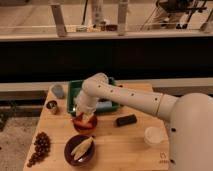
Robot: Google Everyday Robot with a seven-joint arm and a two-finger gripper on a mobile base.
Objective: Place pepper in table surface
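Tan table surface (130, 145) against a dark wall; gripper (82, 116) low over red bowl (88, 126); its grip unreadable.

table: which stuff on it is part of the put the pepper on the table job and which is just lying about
In the job:
- pepper, at the red bowl
- gripper, down over that bowl
- table surface

Lying about:
- green tray
- dark bowl with bananas
- grapes
- metal cup
- dark block
- white cup
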